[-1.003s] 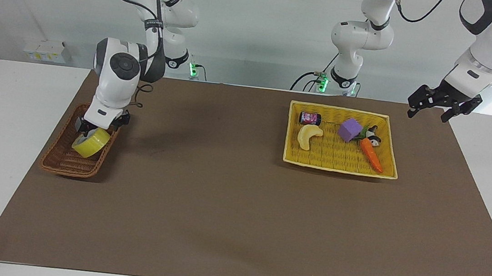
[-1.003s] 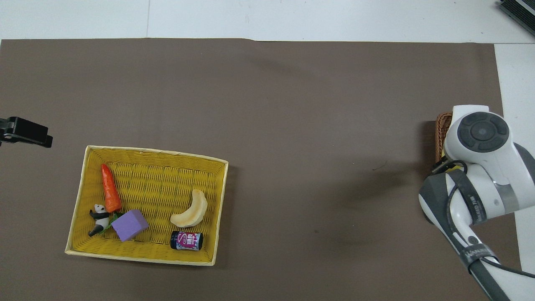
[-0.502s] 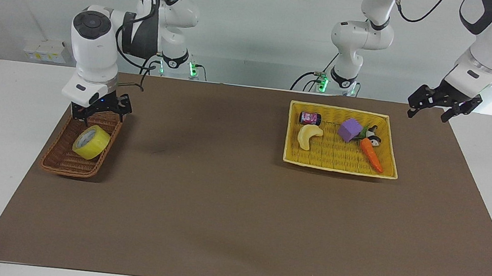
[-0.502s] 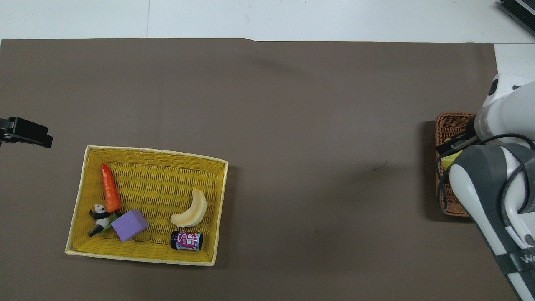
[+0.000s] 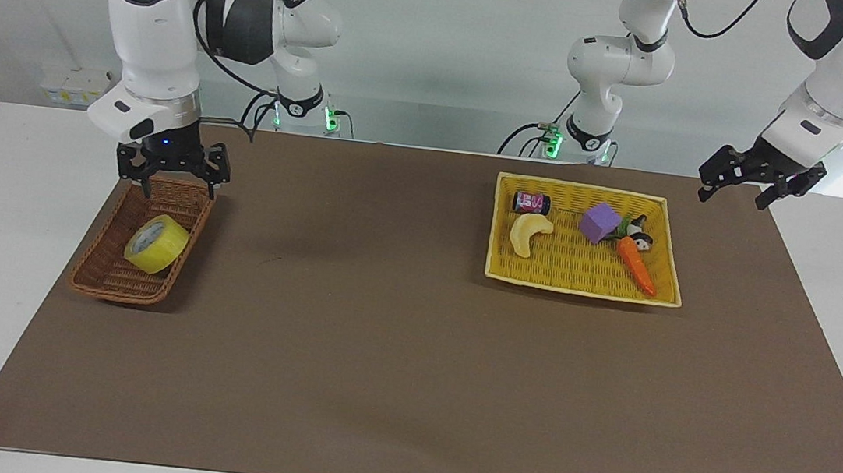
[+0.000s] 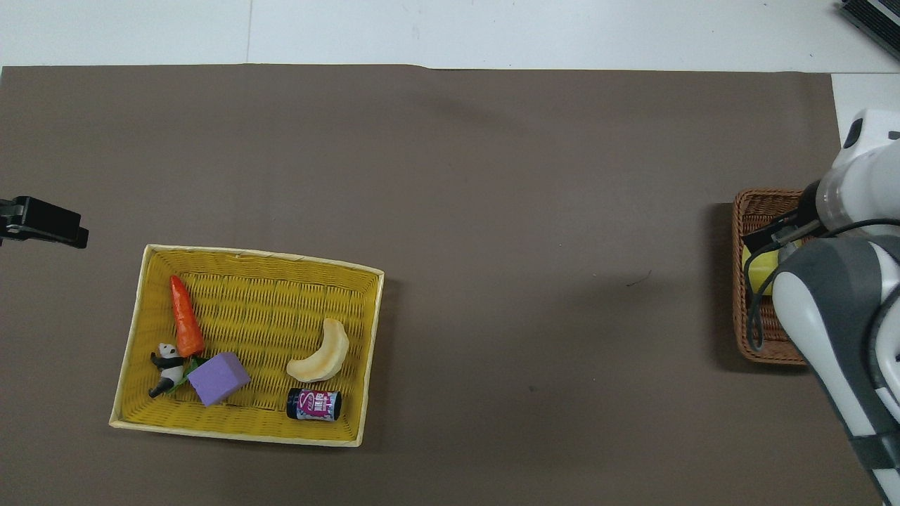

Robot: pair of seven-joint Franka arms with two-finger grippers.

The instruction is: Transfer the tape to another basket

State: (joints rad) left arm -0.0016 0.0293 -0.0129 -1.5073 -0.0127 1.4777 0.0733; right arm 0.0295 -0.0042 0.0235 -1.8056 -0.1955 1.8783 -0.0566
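We find the tape [image 5: 156, 243] lying in the brown basket [image 5: 104, 275] at the table's right-arm end. The right gripper [image 5: 171, 175] hangs released above it; the left gripper [image 5: 759, 180] waits, released. We judge the transfer complete.

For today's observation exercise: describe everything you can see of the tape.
The tape is a wide roll of translucent yellow film around a pale grey-white core. It lies tilted in the brown wicker basket at the right arm's end of the table, leaning on the basket's sloping side, its open core facing up. Nothing grips it; the open right gripper hangs above the basket.
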